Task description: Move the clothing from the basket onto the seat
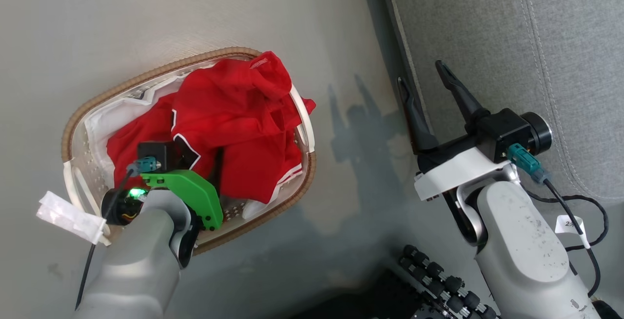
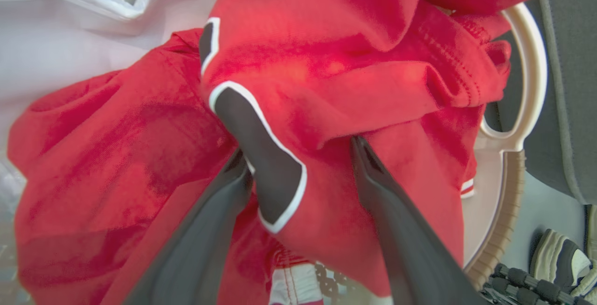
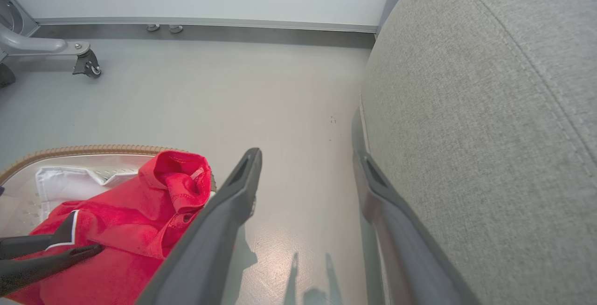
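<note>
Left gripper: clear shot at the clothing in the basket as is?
Likely yes: the left gripper sits open over the basket, its fingers straddling a fold of the clothing, nothing else in the way.

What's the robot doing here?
It is at the pick stage of moving laundry. The left gripper is down in the basket, fingers open astride a fold of the red clothing, not yet closed. The right gripper hangs open and empty over the floor by the edge of the seat. All the clothing in view is in the basket; none is on the visible part of the seat.
</note>
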### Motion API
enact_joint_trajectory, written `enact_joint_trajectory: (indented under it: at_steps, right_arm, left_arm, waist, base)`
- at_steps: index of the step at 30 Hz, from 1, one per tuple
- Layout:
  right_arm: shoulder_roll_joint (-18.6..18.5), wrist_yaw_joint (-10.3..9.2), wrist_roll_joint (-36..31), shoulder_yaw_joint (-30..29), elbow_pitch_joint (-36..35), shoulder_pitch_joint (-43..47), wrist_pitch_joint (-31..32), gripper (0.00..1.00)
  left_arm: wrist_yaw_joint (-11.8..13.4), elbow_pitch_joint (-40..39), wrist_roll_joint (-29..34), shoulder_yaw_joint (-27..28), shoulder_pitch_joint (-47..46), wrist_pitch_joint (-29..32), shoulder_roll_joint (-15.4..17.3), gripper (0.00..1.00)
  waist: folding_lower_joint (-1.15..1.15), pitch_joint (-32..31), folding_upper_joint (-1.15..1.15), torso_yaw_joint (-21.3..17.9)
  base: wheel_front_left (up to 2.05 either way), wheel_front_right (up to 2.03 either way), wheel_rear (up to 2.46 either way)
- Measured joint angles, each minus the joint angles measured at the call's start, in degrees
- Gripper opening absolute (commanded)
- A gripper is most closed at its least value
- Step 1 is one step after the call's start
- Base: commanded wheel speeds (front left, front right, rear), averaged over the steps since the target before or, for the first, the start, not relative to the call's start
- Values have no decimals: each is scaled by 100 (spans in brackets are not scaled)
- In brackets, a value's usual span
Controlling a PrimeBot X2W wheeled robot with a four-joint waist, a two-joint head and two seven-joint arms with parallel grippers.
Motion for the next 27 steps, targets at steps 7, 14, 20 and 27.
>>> enact_joint_trajectory:
  at_steps: [7, 14, 20, 27]
  right_arm:
    - [2, 0, 83, 163, -63, -3, 0, 100]
    - [2, 0, 111, 137, -23, 13, 0, 100]
    - [4, 0, 112, 126, 118, 65, 0, 100]
    - [5, 0, 59, 101, 303, 225, 0, 100]
  left_arm:
    - [0, -174, -467, -277, -124, 3, 152, 47]
    - [0, -316, -753, -591, -121, -131, 200, 0]
    - [0, -521, -853, -710, -40, -219, 310, 0]
    - [0, -1261, -422, -126, 420, -225, 480, 0]
  waist:
    - [0, 78, 0, -139]
    - [0, -51, 0, -152]
    - [0, -370, 0, -70]
    - [-1, -880, 0, 89]
  base:
    - [0, 0, 0]
    - [0, 0, 0]
    - [0, 0, 0]
    - [0, 0, 0]
